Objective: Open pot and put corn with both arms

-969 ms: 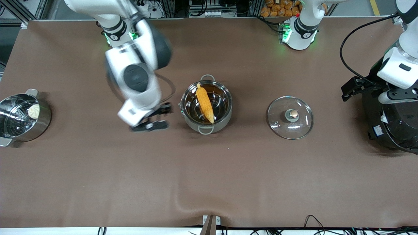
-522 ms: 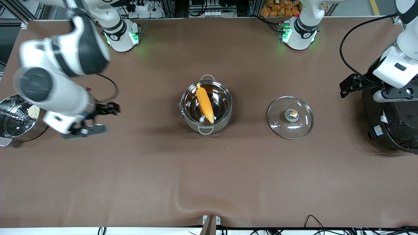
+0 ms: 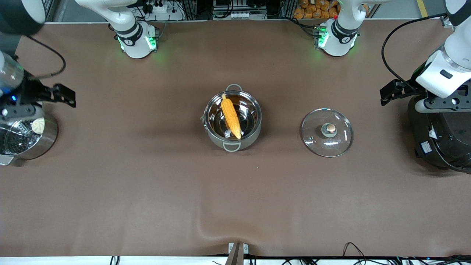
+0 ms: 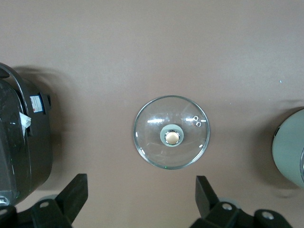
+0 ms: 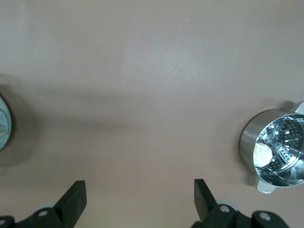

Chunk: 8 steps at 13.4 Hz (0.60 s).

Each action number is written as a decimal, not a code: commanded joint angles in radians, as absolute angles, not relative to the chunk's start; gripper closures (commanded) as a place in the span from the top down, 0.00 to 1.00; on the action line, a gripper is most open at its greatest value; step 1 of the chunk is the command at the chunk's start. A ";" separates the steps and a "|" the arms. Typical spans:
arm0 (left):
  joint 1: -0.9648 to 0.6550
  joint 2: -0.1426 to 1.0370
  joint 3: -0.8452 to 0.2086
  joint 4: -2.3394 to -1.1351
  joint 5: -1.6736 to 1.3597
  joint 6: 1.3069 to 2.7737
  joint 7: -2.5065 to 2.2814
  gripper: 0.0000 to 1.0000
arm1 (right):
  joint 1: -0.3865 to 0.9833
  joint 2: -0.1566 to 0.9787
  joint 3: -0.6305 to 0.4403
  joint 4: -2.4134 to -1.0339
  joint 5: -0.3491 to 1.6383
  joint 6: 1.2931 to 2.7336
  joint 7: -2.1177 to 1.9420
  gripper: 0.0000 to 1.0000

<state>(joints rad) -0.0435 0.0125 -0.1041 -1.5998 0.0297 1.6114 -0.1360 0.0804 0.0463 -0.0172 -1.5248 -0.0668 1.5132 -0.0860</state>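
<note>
Resting in the pot (image 3: 233,121) at mid-surface: the corn (image 3: 230,116), laid diagonally across the steel interior, one end against the rim toward the arm bases, the other end against the rim nearer the front camera. The pot is uncovered, with one loop handle toward the bases and one toward the front camera.

Glass lid (image 3: 326,131): flat on the brown surface (image 3: 147,191), knob up, well apart from the pot toward the left arm's end. Nothing lies between pot and lid.

Steamer pot (image 3: 22,133): steel, perforated insert, white bun (image 3: 38,125) inside; stands at the right arm's end of the surface, well apart from the pot.

Black cooker (image 3: 441,136): large, at the left arm's end, set apart from the lid.

Right end effector (image 5: 140,202): fingers spread wide, holding nothing; raised at the right arm's end, over the edge of the steamer pot in the front view.

Left end effector (image 4: 142,199): fingers spread wide, holding nothing; raised at the left arm's end of the surface, at the cooker's edge in the front view; the left wrist view shows the lid lying between the two fingers, lower down and untouched.

Bare surface surrounds the pot on all sides; neither arm is above it.
</note>
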 commanded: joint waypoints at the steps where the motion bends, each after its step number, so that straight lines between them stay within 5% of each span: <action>1: -0.041 0.015 -0.101 -1.562 0.011 1.582 -0.112 1.00 | 0.002 -0.041 0.031 -1.586 0.000 1.522 -0.072 1.00; 8: -0.040 0.017 -0.104 -1.555 0.005 1.580 -0.110 1.00 | -0.014 -0.054 0.025 -1.574 0.037 1.493 -0.074 1.00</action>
